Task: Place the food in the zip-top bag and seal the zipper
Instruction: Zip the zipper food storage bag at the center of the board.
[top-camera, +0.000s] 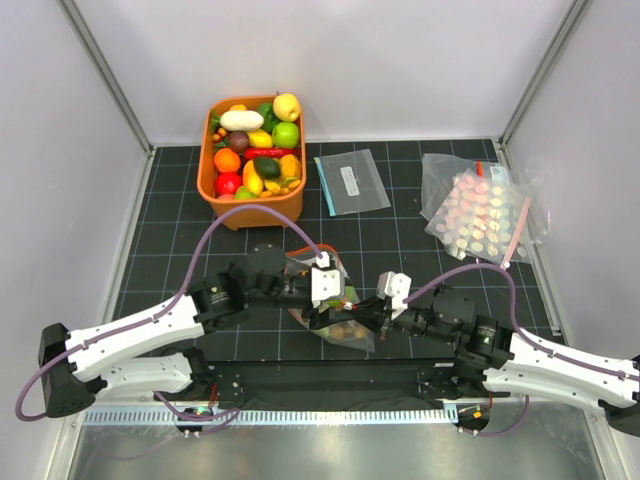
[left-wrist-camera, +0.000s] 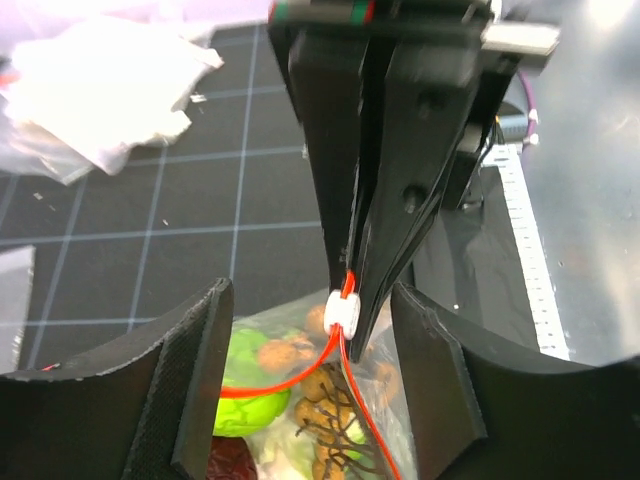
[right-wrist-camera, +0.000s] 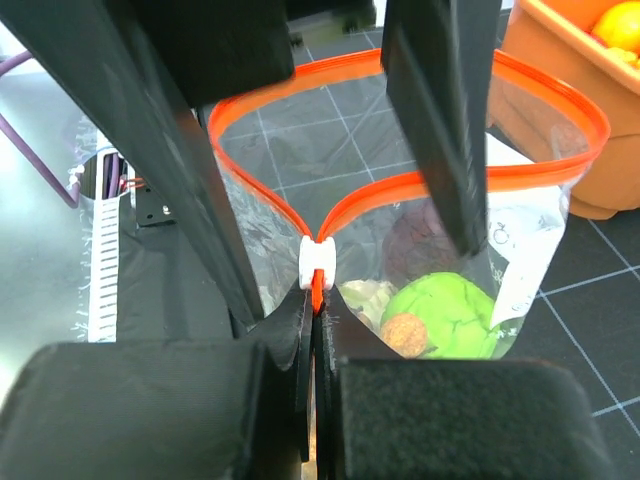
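The zip-top bag (top-camera: 335, 318) is held up over the black mat between my two grippers. Its mouth gapes open in the right wrist view, and the orange-red zipper (right-wrist-camera: 400, 190) forms a loop. A white slider (right-wrist-camera: 318, 262) sits at the near end of the strip. My right gripper (right-wrist-camera: 318, 300) is shut on the zipper strip just behind the slider. My left gripper (left-wrist-camera: 312, 300) is open and straddles the bag, one finger on each side, without touching the slider (left-wrist-camera: 343, 312). Inside the bag lie food pieces: a green one (left-wrist-camera: 245, 385), tan balls (left-wrist-camera: 320, 390) and a dark red one.
An orange basket (top-camera: 250, 210) full of toy fruits stands at the back left. A flat clear bag with a blue edge (top-camera: 352, 182) lies behind centre. At the back right is a bag of pink discs (top-camera: 485, 215). Metal frame posts stand at both back corners.
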